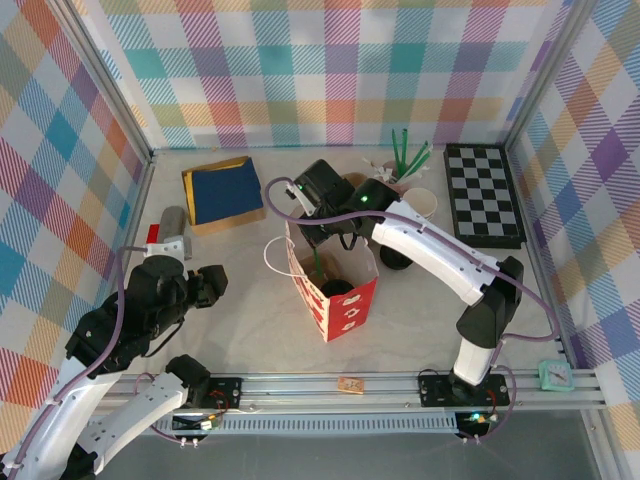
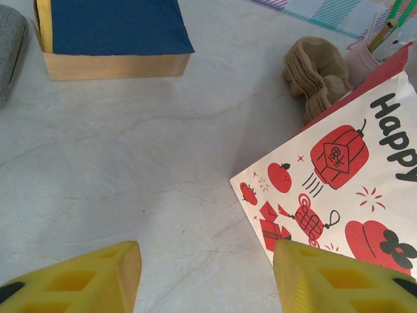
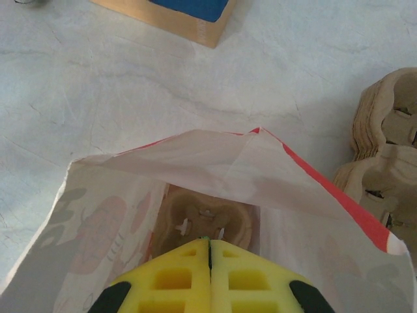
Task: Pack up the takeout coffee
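From above and behind we overlook the whole table (image 1: 250, 330), while only the right wrist view looks closely down into the bag (image 3: 215, 153).

A pale, faintly marbled tabletop (image 1: 250, 320) carries everything. Near its centre stands a red-and-white printed paper bag (image 1: 345, 300), mouth open upward. At ten o'clock lies a flat tan box with a dark blue top (image 1: 220, 190), and at nine o'clock a grey cylindrical object (image 1: 172, 220). A stack of brown pulp cup carriers (image 2: 316, 68) sits at twelve, just behind the bag. At one o'clock is a cup of green sticks (image 1: 408, 160), and at two o'clock a black-and-white chequered board (image 1: 483, 195) lies flat.
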{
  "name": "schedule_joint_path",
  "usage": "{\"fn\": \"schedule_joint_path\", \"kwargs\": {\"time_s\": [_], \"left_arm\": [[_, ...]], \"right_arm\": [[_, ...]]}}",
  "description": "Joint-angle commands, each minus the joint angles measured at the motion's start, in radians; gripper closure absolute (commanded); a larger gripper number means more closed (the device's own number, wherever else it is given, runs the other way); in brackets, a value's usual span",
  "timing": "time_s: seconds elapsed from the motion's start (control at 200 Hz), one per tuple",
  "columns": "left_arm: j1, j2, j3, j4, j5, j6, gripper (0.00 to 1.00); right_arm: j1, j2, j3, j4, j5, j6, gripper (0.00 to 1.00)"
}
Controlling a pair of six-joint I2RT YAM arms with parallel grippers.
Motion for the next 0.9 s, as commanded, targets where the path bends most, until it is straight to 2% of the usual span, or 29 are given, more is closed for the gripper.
{"fn": "schedule_joint_path", "kwargs": {"time_s": [0.0,0.46,0.575,0.895], "left_arm": [[-0.005,-0.010,-0.004,0.020,0.001,-0.007,0.44],[-0.005,-0.019,-0.003,0.013,0.001,-0.007,0.44],[-0.005,-0.018,-0.002,0.014,-0.001,-0.006,0.44],[-0.005,-0.001,0.016,0.017,-0.004,0.002,0.44]], "right_arm": [[-0.007,-0.033,-0.008,0.027,-0.001,0.022,1.00],[-0.006,-0.033,-0.022,0.038,0.015,0.033,0.99],[-0.006,-0.033,-0.022,0.035,0.020,0.036,0.92],[-0.007,-0.041,0.015,0.005,0.016,0.029,0.80]]}}
